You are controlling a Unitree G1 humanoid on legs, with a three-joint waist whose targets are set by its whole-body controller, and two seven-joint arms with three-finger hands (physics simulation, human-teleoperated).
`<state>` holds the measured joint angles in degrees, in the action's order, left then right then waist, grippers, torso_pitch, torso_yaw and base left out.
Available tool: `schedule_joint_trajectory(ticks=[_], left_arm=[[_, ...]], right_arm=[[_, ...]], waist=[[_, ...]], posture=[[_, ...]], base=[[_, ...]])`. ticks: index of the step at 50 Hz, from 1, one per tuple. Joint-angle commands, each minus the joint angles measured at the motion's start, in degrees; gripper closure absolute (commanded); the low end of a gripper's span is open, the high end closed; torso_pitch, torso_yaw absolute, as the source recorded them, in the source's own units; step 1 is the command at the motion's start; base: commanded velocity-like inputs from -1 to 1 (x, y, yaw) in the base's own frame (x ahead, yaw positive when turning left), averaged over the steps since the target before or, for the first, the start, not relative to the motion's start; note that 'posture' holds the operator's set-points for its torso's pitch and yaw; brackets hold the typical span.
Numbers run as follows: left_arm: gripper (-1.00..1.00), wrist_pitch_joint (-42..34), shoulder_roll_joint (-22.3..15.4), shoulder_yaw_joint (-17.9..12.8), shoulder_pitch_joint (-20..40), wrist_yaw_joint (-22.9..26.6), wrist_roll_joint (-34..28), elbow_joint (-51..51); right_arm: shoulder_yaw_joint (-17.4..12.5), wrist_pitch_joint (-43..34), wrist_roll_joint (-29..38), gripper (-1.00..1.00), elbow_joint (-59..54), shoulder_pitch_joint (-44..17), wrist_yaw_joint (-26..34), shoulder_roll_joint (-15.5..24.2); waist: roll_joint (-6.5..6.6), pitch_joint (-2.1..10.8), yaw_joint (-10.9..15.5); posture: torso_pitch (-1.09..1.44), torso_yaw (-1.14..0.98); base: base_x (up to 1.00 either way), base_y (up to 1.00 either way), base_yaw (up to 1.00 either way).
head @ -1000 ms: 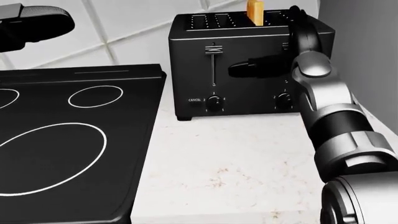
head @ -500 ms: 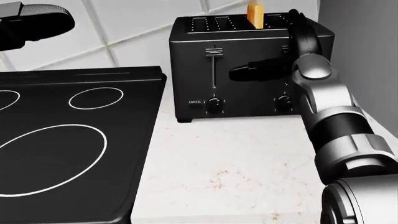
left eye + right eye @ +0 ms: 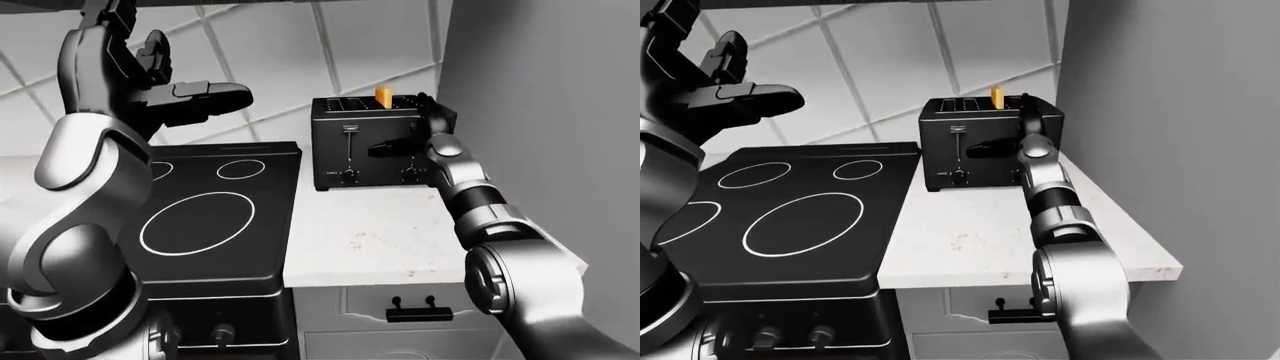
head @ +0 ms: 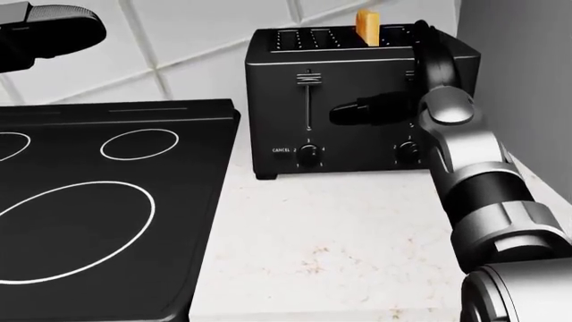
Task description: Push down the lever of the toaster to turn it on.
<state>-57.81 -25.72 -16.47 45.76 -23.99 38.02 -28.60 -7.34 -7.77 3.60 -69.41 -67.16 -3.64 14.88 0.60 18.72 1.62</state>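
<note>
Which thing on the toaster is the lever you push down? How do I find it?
Find the black toaster on the white counter, right of the stove. On its near face, the lever is the small silver-lined bar atop a thin vertical slot on the right half. Unlike the round dial beneath, it is flat and slides.

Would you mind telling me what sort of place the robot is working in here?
Most likely a home kitchen: a black stove beside a pale counter, a toaster against the tiled wall.
</note>
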Motion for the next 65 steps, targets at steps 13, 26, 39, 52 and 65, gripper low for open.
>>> schedule_joint_trajectory(ticks=[13,26,39,52,65], left_arm=[[-1.0,1.5,-0.6,-0.3,1.5,0.0,-0.2,-0.5],[-1.0,1.3,-0.5,-0.4,1.5,0.1,-0.3,-0.6],[-1.0,1.5,-0.5,-0.3,1.5,0.3,-0.5,-0.4],[-1.0,1.7,-0.3,-0.3,1.3,0.4,-0.7,-0.4],[-1.0,1.4,-0.5,-0.4,1.6,0.2,-0.3,-0.6]], right_arm=[[0.2,-6.4,1.0,-1.0,-0.4,-2.0,1.7,0.8],[0.1,-9.2,1.4,-1.0,-0.5,-2.3,2.4,0.8],[0.0,-8.7,1.5,-1.0,-1.0,-1.0,2.5,0.6],[-0.1,-8.4,1.5,-1.0,-1.3,0.2,2.5,0.3],[-0.2,-7.7,1.3,-1.0,-1.7,1.6,2.3,0.1]], waist=[[0.17,-0.02,0.1],[0.16,-0.01,0.2],[0.14,0.04,0.2],[0.1,0.08,0.2],[0.07,0.16,0.3]], posture=[[-0.47,0.0],[-0.47,0.0],[-0.47,0.0],[-0.47,0.0],[-0.47,0.0]], base=[[0.0,0.0,0.0],[0.0,0.0,0.0],[0.0,0.0,0.0],[0.0,0.0,0.0],[0.0,0.0,0.0]])
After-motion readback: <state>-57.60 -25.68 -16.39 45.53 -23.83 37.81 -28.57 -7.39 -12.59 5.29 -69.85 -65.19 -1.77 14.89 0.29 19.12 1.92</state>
